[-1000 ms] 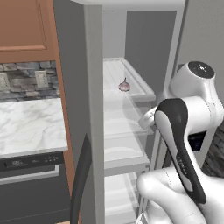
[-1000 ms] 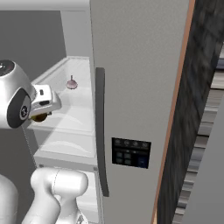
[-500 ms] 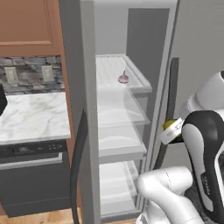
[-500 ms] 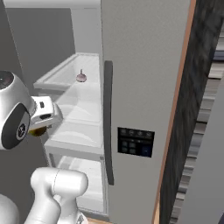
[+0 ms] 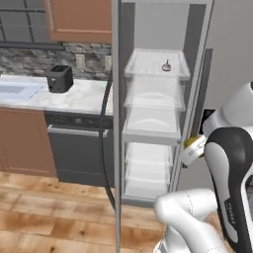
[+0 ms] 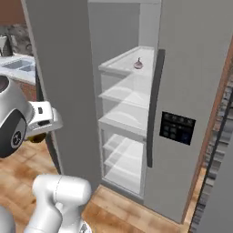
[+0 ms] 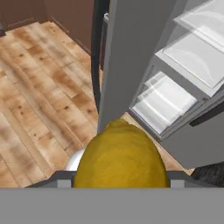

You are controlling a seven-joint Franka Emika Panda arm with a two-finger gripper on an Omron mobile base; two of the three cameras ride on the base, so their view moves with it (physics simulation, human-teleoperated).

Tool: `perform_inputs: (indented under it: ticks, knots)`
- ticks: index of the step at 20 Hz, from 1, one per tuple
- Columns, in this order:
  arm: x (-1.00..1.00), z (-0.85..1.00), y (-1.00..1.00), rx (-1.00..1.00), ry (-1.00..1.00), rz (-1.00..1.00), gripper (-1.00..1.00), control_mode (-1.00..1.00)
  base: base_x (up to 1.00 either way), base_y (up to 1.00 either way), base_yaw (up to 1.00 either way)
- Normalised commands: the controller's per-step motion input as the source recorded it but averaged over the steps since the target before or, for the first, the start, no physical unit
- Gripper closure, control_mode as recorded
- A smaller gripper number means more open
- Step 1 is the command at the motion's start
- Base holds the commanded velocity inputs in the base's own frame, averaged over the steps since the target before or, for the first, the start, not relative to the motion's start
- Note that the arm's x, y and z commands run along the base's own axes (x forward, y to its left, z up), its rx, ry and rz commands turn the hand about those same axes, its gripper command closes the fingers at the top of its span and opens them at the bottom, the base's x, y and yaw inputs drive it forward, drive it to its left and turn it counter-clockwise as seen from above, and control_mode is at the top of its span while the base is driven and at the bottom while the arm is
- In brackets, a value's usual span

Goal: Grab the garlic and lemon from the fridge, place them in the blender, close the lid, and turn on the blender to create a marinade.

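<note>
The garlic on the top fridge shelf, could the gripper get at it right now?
Probably not yet. The gripper is shut on the lemon and sits outside the fridge, low beside it, while the garlic lies on the open top shelf.

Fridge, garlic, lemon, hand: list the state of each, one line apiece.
fridge: door open, shelves exposed.
garlic: sitting on the top shelf, not yet taken.
lemon: out of the fridge, held in the hand.
hand: shut on the lemon, clear of the shelves, in front of the fridge.
</note>
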Motion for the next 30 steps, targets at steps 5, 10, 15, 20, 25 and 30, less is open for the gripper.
perform_inputs:
  ticks: [5,10,15,20,25,30]
  knots:
    - [0.0,0.0,0.0,0.0,0.0,0.0,1.0,1.0,-0.99,-0.14,0.56]
    - [0.0,0.0,0.0,0.0,0.0,0.0,1.0,1.0,-0.62,0.03,0.68]
    - [0.0,0.0,0.0,0.0,0.0,0.0,1.0,1.0,-0.33,0.13,0.77]
    - [0.0,0.0,0.0,0.0,0.0,0.0,1.0,1.0,-0.14,0.32,0.83]
    - [0.0,0.0,0.0,0.0,0.0,0.0,1.0,1.0,-0.08,0.66,0.79]
    - [0.0,0.0,0.0,0.0,0.0,0.0,1.0,1.0,0.0,1.0,0.61]
